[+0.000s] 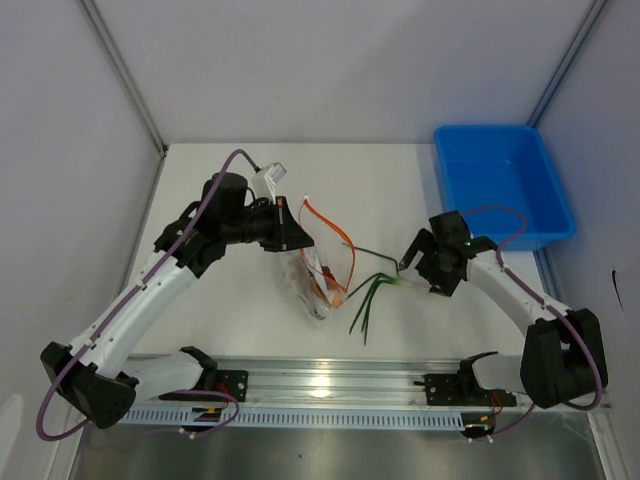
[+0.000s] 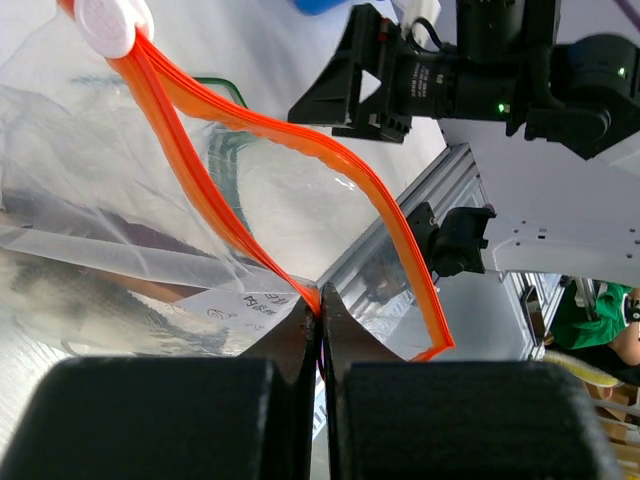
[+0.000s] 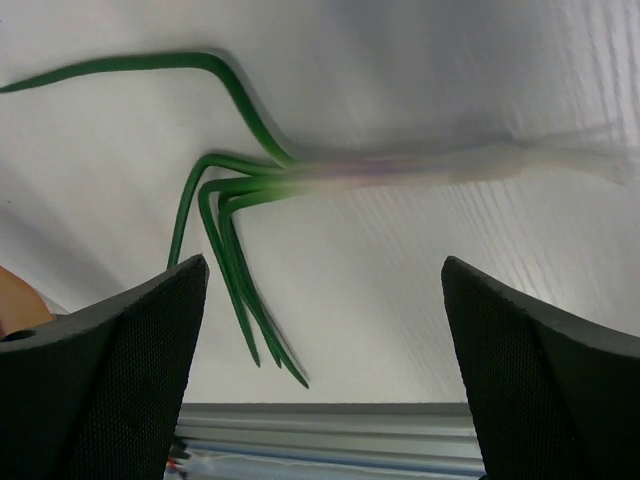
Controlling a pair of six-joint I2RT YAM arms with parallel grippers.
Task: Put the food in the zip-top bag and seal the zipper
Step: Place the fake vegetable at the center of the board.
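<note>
1. Nearest us, the green strips [image 1: 372, 292] lie flat on the surface [image 1: 250, 330], outside the bag [image 1: 316, 285]. Their leaf tips are just beside its low end.
2. An orange piece [image 3: 15, 300] shows by those tips. We cannot tell whether it sits fully inside the bag.
3. The right jaws hang wide open above the strips' pale stem and touch nothing. We judge that the step in hand is picking these strips up.
4. In the wrist view the stem runs along the line from one jaw to the other, so closing now would likely miss it. We turn the wrist until the stem crosses that line and then lower straight down. We pinch the stiffer pale stem, not the thin leaves, which would probably bend and slip.
5. Farther back, the left jaws are clenched on the bag's edge right by the zipper [image 2: 372, 188]. They hold the mouth up, and the strip bows into an open loop. We hold that grip steady so the mouth does not collapse.
6. We feed the strips in tips first through the loop. We let go only once the stem is past the zipper, or it may foul the seal.
7. Farthest off, the blue tray [image 1: 500, 185] plays no part in this step.
</note>
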